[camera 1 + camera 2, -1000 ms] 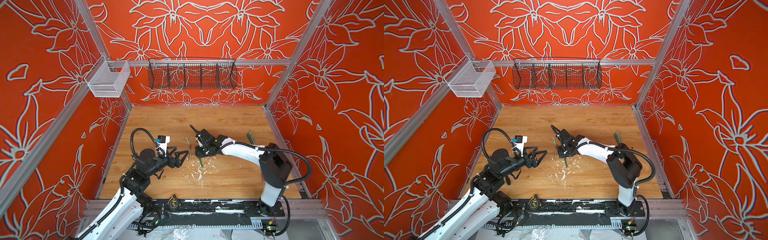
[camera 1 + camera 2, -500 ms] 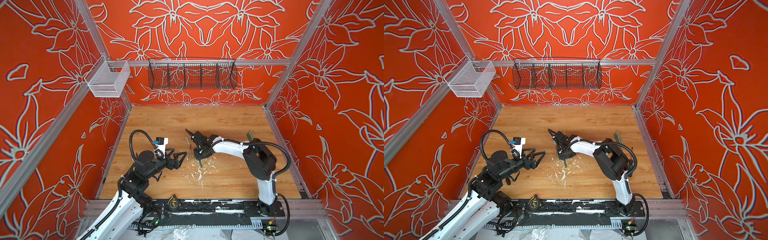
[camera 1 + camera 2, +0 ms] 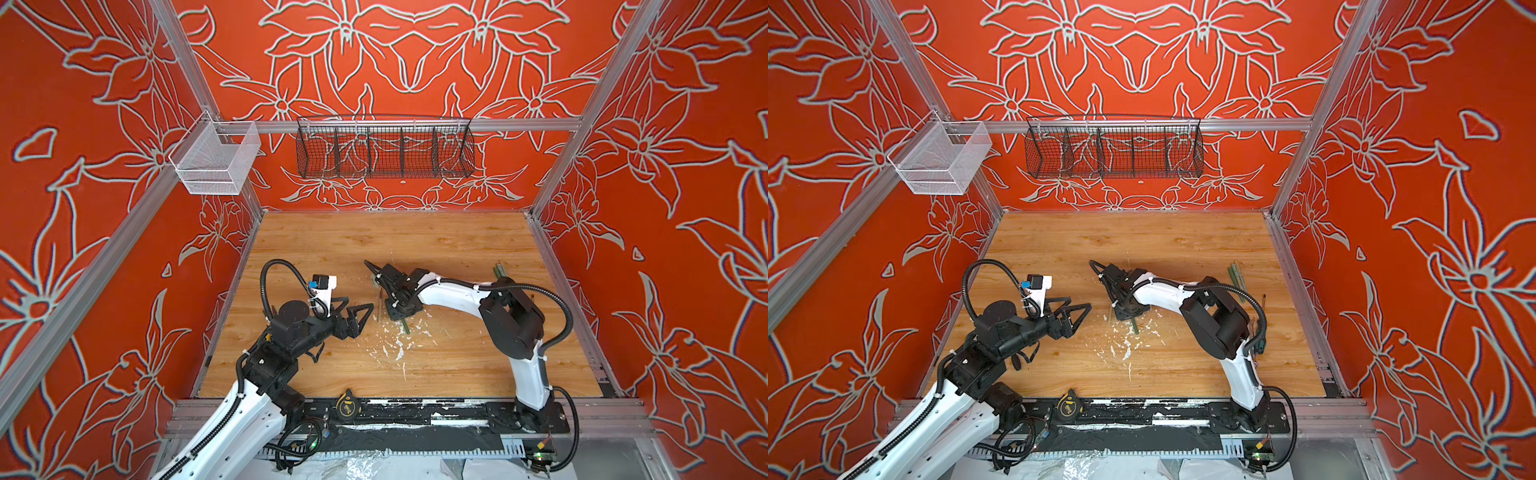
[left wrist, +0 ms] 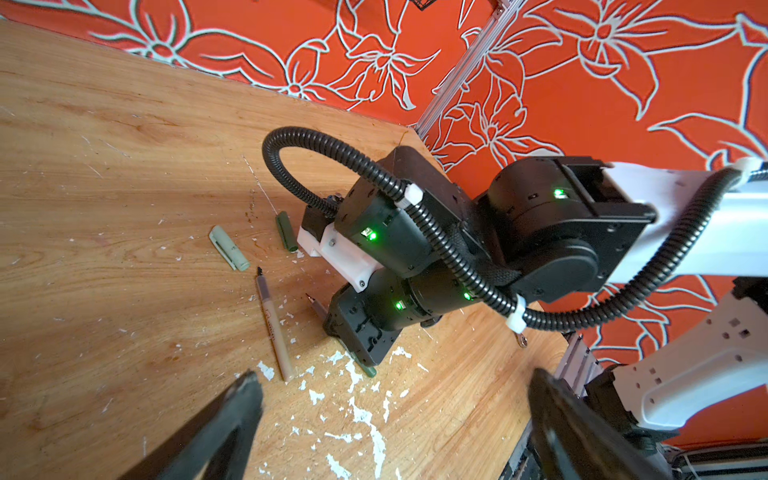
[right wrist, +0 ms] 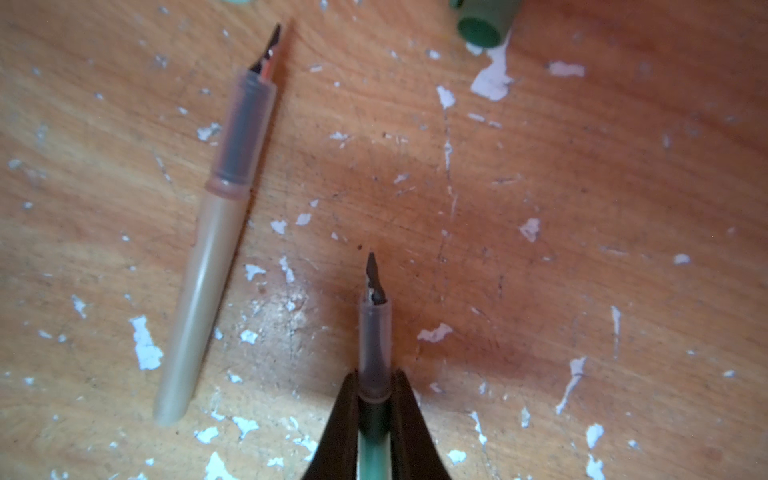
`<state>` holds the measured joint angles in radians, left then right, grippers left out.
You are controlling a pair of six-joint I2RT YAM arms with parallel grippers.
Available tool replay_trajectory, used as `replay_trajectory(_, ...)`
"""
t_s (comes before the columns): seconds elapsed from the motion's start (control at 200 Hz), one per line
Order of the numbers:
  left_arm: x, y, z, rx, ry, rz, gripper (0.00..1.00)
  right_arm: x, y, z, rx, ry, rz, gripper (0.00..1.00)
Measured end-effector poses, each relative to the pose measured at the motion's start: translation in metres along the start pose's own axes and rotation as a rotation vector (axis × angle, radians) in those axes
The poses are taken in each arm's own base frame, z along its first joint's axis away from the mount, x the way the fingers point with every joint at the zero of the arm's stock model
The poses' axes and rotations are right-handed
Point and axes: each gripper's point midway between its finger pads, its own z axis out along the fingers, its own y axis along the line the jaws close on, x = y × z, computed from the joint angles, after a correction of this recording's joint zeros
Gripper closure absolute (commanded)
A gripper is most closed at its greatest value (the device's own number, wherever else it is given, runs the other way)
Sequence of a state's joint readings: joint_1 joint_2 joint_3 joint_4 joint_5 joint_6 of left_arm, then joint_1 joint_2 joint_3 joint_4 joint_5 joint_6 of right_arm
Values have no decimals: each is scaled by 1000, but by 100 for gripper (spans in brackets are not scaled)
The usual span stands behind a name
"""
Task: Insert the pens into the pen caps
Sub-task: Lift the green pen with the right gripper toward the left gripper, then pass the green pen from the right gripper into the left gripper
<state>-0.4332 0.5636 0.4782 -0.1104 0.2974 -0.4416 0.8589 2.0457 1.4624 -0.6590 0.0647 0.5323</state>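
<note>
On the black base rail at the front lies a yellow-and-black tape measure (image 3: pixel 345 404). Just beyond it the left gripper (image 4: pixel 395 376) hangs over the tabletop (image 3: pixel 457 357) with its fingers (image 4: pixel 232 415) spread wide, holding and touching nothing; the left wrist view cuts both fingers off at the frame edge.

White paint flecks (image 3: pixel 399 345) litter the wood at mid-table. Above them the right gripper (image 5: pixel 376 376) is pressed together on the dark green pen (image 5: pixel 375 332), pinching the barrel just behind its clear grip section, with the dark nib pointing away from the fingers. In both top views the gripper's own body hides its fingers, and only the pen's green rear end (image 3: pixel 406 328) sticks out beneath. Whether the pen rests on the wood or sits just clear of it cannot be told.

The pale tan pen (image 5: pixel 208 270) lies flat, uncapped, just beside the held one and roughly parallel to it, without touching it; its nib points the same way.

Past the nibs lie two caps, apart from each other: the pale green cap (image 4: pixel 228 248) and the dark green cap (image 4: pixel 286 230). The second lies close against the right arm's white wrist mount; the right wrist view shows only its open mouth, cropped by the frame.

Farther back, near the right edge of the tabletop, lies a cluster of green pens (image 3: pixel 1237 278), partly behind the right arm's cable; their number is hard to make out.

On the back wall hangs a black wire basket (image 3: pixel 384 149), and on the left wall a white mesh basket (image 3: pixel 216 164).
</note>
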Motion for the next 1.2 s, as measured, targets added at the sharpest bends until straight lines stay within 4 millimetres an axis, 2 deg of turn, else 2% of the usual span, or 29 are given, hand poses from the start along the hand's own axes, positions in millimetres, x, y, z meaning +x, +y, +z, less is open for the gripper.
replay_trajectory(0.13,8,7,9,-13,31,-11,3,-2,-2,-3,-24,-4,20,88)
replay_trajectory(0.235,18,13,18,-16,63,-21,3,-4,-4,-15,-75,-27,46,88)
replay_trajectory(0.365,31,20,29,-14,104,-33,3,-14,-3,-46,-177,-111,68,88)
replay_trajectory(0.475,35,19,35,4,117,-34,3,-25,6,-76,-292,-207,69,88)
replay_trajectory(0.756,34,-5,47,130,126,-7,0,-25,36,-138,-614,-406,17,88)
replay_trajectory(0.911,29,-16,47,198,93,9,7,-26,48,-176,-774,-525,-12,88)
replay_trajectory(1.041,29,-23,48,242,83,10,16,-28,55,-206,-879,-615,-34,87)
replay_trajectory(1.201,26,-34,49,308,80,7,38,-27,60,-231,-983,-692,-57,87)
